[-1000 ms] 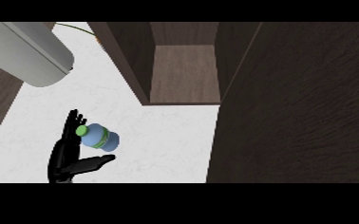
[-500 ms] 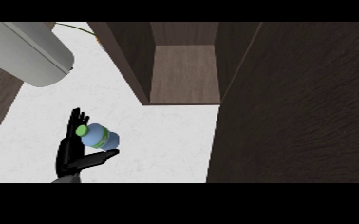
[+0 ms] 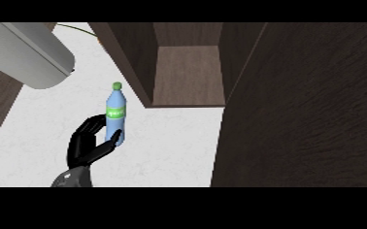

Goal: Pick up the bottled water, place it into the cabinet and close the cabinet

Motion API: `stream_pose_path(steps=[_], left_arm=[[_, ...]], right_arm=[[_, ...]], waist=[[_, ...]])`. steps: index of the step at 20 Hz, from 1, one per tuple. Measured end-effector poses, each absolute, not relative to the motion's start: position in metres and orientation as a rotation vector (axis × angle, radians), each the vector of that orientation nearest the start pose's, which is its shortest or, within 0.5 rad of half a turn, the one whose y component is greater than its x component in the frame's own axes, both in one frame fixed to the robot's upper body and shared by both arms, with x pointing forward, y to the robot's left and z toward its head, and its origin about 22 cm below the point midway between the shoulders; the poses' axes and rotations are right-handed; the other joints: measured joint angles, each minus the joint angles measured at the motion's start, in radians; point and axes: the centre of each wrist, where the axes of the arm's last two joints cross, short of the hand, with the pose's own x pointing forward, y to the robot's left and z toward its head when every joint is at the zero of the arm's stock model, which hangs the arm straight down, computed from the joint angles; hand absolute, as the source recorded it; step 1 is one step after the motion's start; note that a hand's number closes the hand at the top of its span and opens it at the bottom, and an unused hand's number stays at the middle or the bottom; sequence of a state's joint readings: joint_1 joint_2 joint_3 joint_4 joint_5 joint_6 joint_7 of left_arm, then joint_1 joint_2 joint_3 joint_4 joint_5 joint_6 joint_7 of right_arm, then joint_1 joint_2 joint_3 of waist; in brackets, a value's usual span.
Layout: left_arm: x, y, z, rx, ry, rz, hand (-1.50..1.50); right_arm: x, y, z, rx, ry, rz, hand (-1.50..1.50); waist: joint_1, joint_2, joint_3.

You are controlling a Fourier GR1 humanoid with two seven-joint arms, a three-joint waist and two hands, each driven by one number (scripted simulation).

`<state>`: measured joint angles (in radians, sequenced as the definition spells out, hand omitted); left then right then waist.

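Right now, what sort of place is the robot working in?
Probably a kitchen: a white counter, an open dark wood cabinet on it, and a water bottle held in the left hand, fingers curled round it.

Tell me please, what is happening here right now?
The robot's left hand holds a water bottle with a green cap above the white counter. The wooden cabinet beside it stands open with its door swung toward the viewer. The bottle is not yet inside. The right hand is not visible.
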<state>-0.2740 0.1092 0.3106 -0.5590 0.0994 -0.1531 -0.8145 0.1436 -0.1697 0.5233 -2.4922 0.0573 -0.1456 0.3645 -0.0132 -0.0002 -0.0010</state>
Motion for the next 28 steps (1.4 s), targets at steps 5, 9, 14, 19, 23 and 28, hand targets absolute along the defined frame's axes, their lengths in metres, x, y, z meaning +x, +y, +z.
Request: stream_pose_path(steps=[5, 9, 14, 19, 23, 28], left_arm=[[0.245, 0.283, -0.146, 0.116, -1.747, 0.057, 1.50], [0.257, 0.264, -0.135, 0.159, -1.805, -0.021, 1.50], [0.267, 0.234, -0.129, 0.093, -1.866, -0.073, 1.50], [0.270, 0.211, -0.117, -0.016, -1.895, -0.041, 1.50], [0.281, 0.192, -0.097, -0.079, -1.902, -0.001, 1.50], [0.285, 0.162, -0.064, -0.163, -1.896, 0.041, 1.50]], right_arm=[[0.121, -0.171, 0.171, 0.300, -1.932, 0.254, -1.50], [0.120, -0.171, 0.172, 0.297, -1.921, 0.247, -1.50], [0.120, -0.171, 0.173, 0.295, -1.919, 0.247, -1.50], [0.121, -0.169, 0.173, 0.302, -1.915, 0.238, -1.50], [0.120, -0.174, 0.169, 0.283, -1.928, 0.246, -1.50], [0.122, -0.178, 0.168, 0.260, -1.938, 0.240, -1.50]], waist=[[0.002, -0.001, 0.000], [0.006, -0.003, 0.001], [0.005, -0.002, 0.001], [0.008, -0.003, 0.001], [0.005, -0.003, 0.001], [0.007, -0.004, 0.001]])
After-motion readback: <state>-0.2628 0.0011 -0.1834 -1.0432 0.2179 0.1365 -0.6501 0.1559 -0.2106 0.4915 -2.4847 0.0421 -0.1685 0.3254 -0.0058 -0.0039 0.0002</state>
